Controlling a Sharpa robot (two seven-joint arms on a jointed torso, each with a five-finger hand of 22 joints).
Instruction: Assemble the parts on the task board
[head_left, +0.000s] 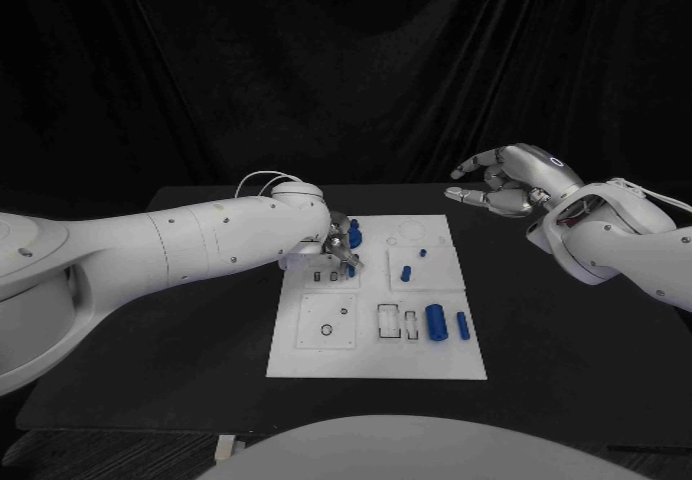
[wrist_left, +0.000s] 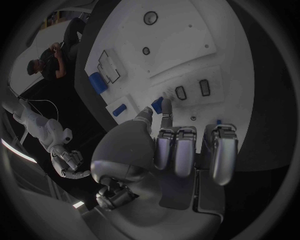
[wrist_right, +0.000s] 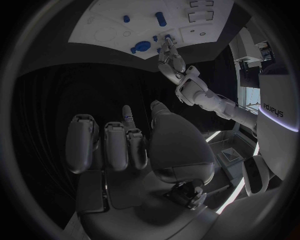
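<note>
The white task board (head_left: 372, 362) lies in the middle of the black table. My left hand (head_left: 338, 250) hovers over the board's far left part, with a small blue part (wrist_left: 157, 104) between thumb and a finger, close above two small slots (wrist_left: 190, 90). A blue knob-like part (head_left: 355, 238) lies just beyond that hand. Two small blue parts (head_left: 407, 272) sit mid-board, and two blue cylinders (head_left: 437, 325) lie at the near right. My right hand (head_left: 500, 180) hangs raised beyond the board's far right corner, fingers apart, holding nothing.
Outlined recesses (head_left: 327, 320) mark the board's near left, and a rectangular frame (head_left: 389, 320) sits beside the cylinders. Bare black table (head_left: 562, 340) surrounds the board on all sides. A black curtain closes off the back.
</note>
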